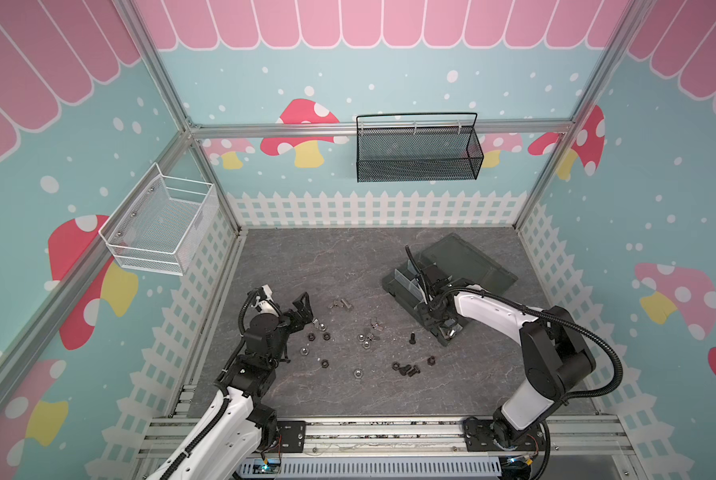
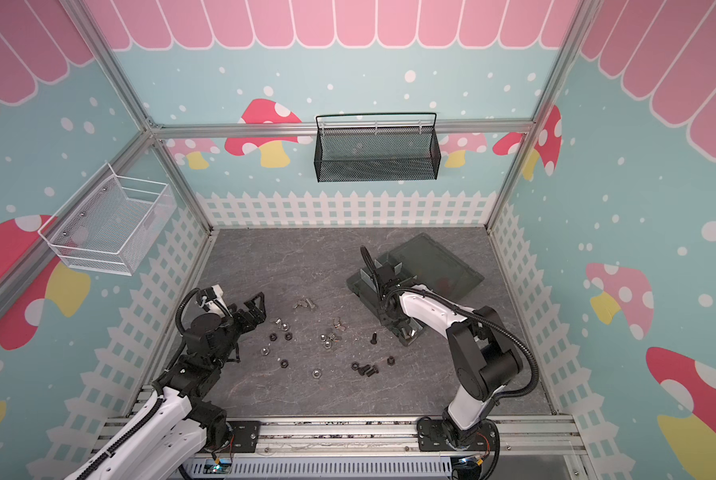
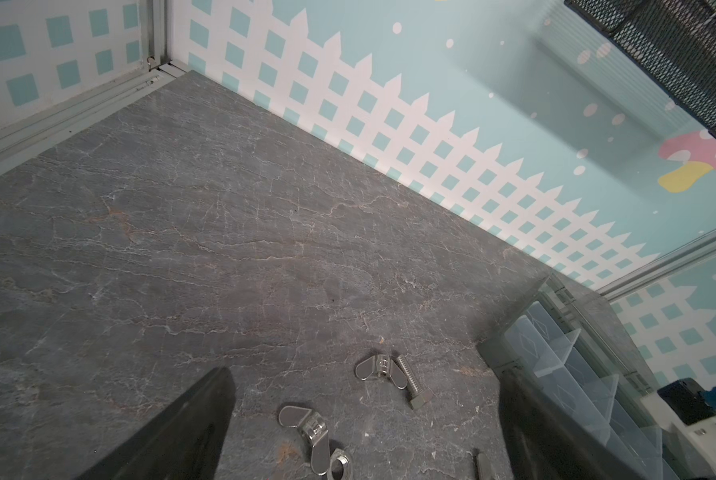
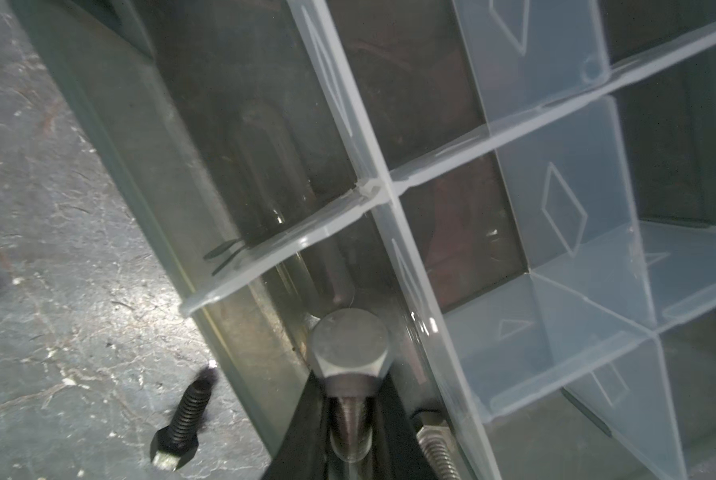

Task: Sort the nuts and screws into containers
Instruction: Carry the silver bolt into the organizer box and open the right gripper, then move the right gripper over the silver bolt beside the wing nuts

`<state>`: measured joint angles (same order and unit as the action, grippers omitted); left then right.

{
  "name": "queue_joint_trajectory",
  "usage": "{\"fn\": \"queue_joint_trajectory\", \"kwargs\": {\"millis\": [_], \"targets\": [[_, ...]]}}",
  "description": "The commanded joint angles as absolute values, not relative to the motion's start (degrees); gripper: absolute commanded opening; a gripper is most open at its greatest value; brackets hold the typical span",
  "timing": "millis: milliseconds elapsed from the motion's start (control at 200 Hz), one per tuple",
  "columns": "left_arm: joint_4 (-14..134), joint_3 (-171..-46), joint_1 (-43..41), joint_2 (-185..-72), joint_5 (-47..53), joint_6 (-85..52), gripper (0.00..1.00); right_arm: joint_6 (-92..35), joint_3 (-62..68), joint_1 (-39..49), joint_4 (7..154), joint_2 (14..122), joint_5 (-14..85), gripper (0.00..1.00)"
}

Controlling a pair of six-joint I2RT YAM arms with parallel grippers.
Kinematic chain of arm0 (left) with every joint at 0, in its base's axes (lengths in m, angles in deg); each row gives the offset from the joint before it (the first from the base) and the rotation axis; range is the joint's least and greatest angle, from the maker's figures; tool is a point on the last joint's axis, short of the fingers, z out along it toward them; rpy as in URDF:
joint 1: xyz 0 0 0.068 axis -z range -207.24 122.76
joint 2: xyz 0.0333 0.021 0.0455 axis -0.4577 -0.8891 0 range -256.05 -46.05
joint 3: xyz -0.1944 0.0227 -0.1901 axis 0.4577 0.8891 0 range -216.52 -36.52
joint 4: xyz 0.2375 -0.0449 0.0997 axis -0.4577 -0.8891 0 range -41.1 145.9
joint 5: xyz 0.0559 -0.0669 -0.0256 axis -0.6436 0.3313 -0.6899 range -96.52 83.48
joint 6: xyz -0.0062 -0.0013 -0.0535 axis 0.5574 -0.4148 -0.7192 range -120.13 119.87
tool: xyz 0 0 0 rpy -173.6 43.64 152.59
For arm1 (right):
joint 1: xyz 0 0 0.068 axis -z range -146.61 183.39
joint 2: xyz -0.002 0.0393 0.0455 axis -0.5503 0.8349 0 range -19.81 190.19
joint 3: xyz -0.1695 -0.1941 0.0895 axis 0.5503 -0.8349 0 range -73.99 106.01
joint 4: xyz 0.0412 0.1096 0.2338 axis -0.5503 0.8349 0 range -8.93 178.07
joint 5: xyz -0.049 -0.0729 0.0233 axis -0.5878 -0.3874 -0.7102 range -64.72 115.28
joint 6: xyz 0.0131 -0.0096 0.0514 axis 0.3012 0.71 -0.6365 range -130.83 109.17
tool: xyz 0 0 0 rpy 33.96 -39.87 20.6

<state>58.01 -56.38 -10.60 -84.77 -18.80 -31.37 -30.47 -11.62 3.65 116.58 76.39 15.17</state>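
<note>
My right gripper is shut on a silver hex-head screw, held over the near-end compartment of the dark grey organizer box; in both top views it hangs there. A second silver screw lies in that compartment. My left gripper stands open and empty above the left of the scatter. Loose black nuts, silver nuts, black screws, and a silver screw beside wing nuts lie on the grey table.
The organizer's lid lies open flat behind it. A black mesh basket hangs on the back wall and a white wire basket on the left wall. Clear dividers split the box into compartments.
</note>
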Motion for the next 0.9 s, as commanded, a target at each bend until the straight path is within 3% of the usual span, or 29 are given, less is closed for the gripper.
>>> {"fn": "queue_joint_trajectory", "kwargs": {"millis": [0,190,615,790,896], "targets": [[56.30,-57.35,-10.36,-83.97,-19.88,-31.07,1.00,-29.15,-9.87,3.94,115.61,76.92,14.41,0.23],[54.97,-58.19,-10.39,-84.35,-19.45,-31.15,1.00,-29.28,-10.05,3.87,115.66,75.50,14.46,0.31],[46.40,-63.57,-10.35,-88.59,-15.34,-32.58,1.00,-30.05,-6.94,1.76,114.46,67.71,16.99,0.37],[44.02,-64.83,-10.36,-89.16,-14.62,-34.96,1.00,-30.00,-1.97,-4.37,110.56,71.34,18.38,0.37],[43.28,-65.67,-10.32,-90.07,-15.18,-36.35,1.00,-29.43,3.94,-8.84,110.30,77.14,16.74,0.42]]}}
